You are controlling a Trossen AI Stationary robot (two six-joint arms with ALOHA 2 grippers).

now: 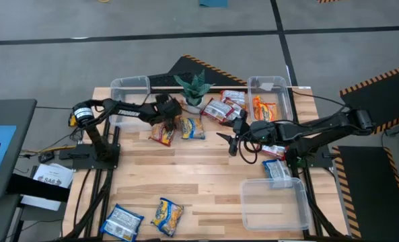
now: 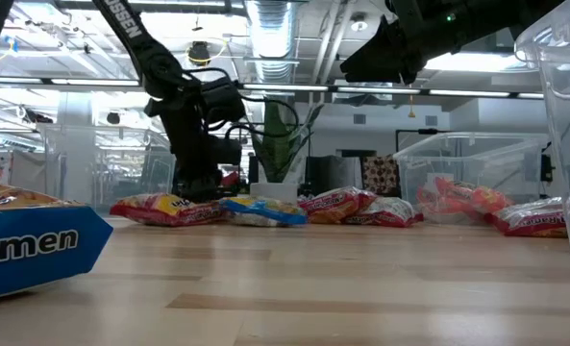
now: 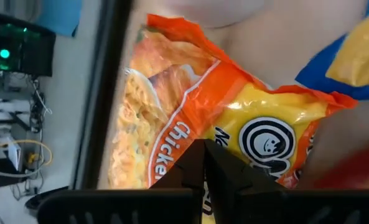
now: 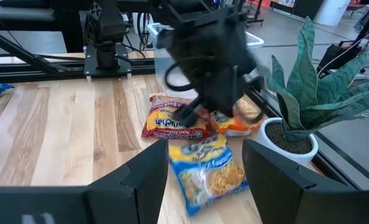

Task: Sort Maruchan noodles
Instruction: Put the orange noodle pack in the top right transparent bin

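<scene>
Clamped together, the left gripper (image 1: 167, 119) pinches the edge of an orange packet (image 3: 190, 124) at about 11 o'clock on the table (image 1: 206, 181), with a red-and-yellow packet (image 1: 163, 136) and a yellow-and-blue packet (image 1: 192, 128) lying just beside it. Right gripper (image 1: 231, 138) hovers near the table's middle, fingers apart and holding nothing, with bare wood open toward 6 o'clock. At the near edge, around 7 o'clock, a blue-and-white packet (image 1: 122, 220) and another yellow-and-blue packet (image 1: 167, 215) lie close together; an empty clear bin (image 1: 276, 202) sits at 5 o'clock with a blue-and-white packet (image 1: 276, 169) touching its far rim. Farther back, red-and-white packets (image 1: 223, 106) cluster beside the potted plant (image 1: 194, 91) at 12 o'clock, and orange packets (image 1: 264, 107) lie inside the far right bin (image 1: 270, 84); the far left bin (image 1: 130, 86) stands at 11 o'clock. All packets look flat and crinkly. Legible writing: "Chicke" on the held packet, "amen" on the nearest blue one.
</scene>
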